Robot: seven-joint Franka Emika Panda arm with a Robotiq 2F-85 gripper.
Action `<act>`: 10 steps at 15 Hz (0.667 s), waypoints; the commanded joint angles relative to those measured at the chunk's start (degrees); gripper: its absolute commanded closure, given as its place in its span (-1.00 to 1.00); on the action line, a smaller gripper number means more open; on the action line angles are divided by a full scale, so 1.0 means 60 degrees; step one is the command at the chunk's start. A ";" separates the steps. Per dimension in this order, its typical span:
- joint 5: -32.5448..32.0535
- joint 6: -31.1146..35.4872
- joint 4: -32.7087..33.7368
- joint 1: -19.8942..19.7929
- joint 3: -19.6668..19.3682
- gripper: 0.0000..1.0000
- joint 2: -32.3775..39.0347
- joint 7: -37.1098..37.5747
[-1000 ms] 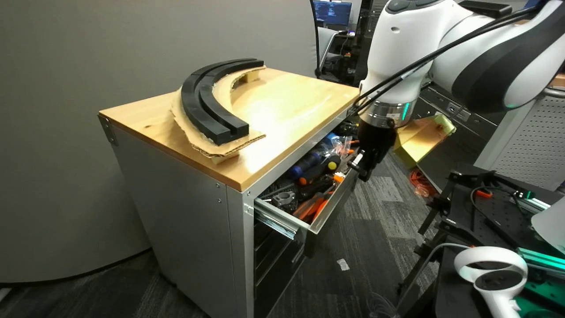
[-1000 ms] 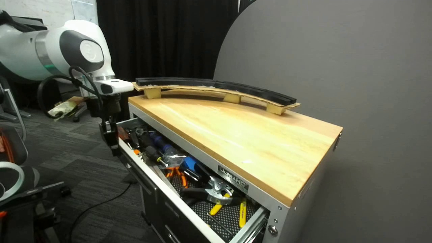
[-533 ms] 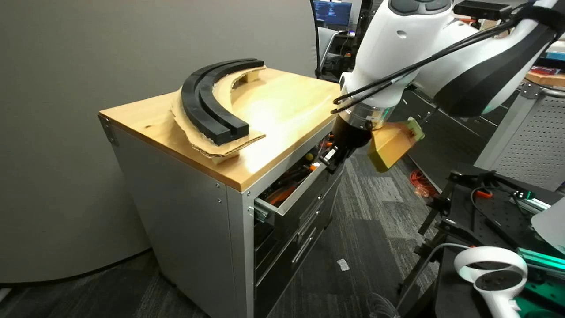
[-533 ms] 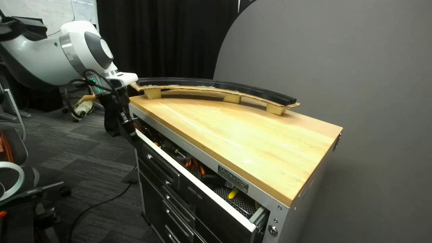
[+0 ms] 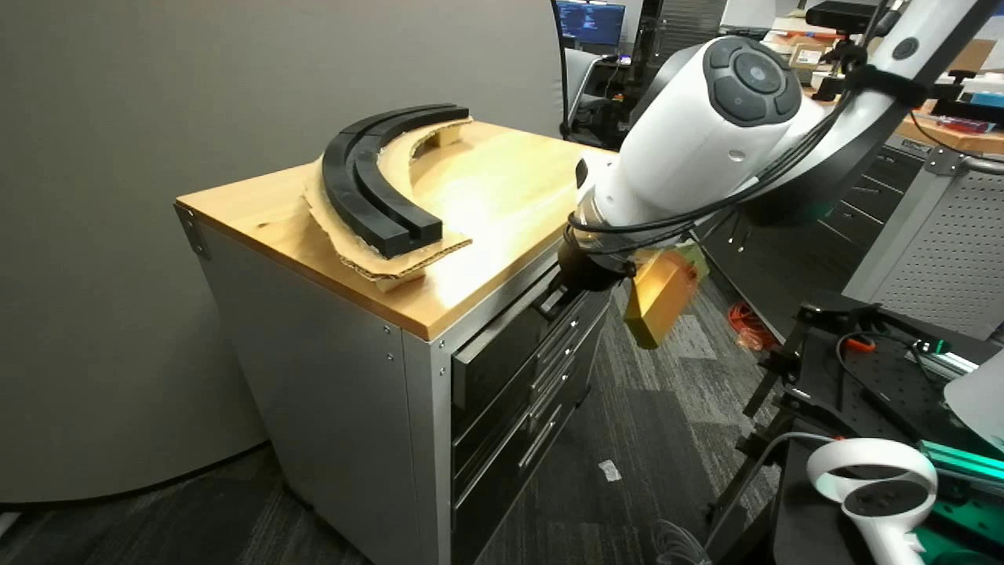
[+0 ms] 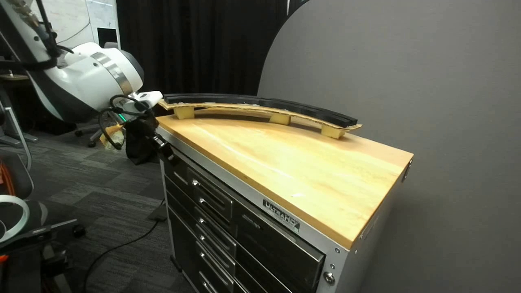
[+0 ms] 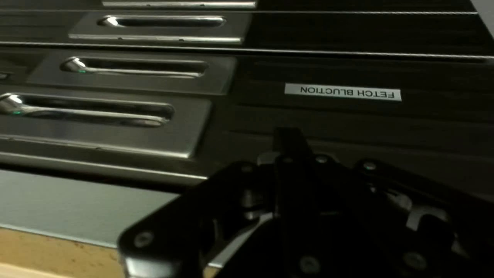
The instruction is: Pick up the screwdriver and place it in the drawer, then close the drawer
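The drawer (image 5: 502,353) is the topmost of the wood-topped cabinet. It is pushed in, and its front also shows in an exterior view (image 6: 276,236) and the wrist view (image 7: 347,123). It looks shut or nearly shut; I cannot tell if it is fully flush. My gripper (image 7: 287,135) has its fingers together with nothing between them. It is tilted down at the drawer front, near the end away from the viewer in an exterior view (image 5: 551,302), and at the left end in an exterior view (image 6: 170,158). The screwdriver is out of view.
A black curved piece (image 5: 380,180) on cardboard rests on the wooden top (image 5: 510,173). Lower drawers (image 6: 211,260) lie below. A yellow box-like piece (image 5: 663,294) hangs from the wrist. A black cart with a white controller (image 5: 874,471) stands at the right.
The drawer has slid inward from well open, and the tools inside have gone out of view. My gripper moved towards the cabinet with it, staying at its front, and the wrist tilted.
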 commanded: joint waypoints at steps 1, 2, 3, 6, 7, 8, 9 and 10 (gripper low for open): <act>-0.1639 -0.0183 0.0585 0.0365 -0.0113 1.00 0.0081 0.1415; -0.1873 -0.0247 0.0529 0.0348 -0.0084 1.00 0.0018 0.1562; -0.1744 -0.0161 0.0331 0.0243 -0.0040 0.48 -0.0100 0.1287; -0.0103 0.0138 -0.0594 -0.0884 0.0741 0.19 -0.0884 -0.0741; 0.0410 0.0470 -0.0972 -0.1108 0.0863 0.04 -0.1080 -0.1377; 0.1063 0.0741 -0.1429 -0.1349 0.1061 -0.13 -0.1250 -0.2091; 0.1896 0.0827 -0.1773 -0.1513 0.1266 -0.27 -0.1451 -0.2834; 0.2697 0.0933 -0.2051 -0.1638 0.1456 -0.44 -0.1529 -0.3573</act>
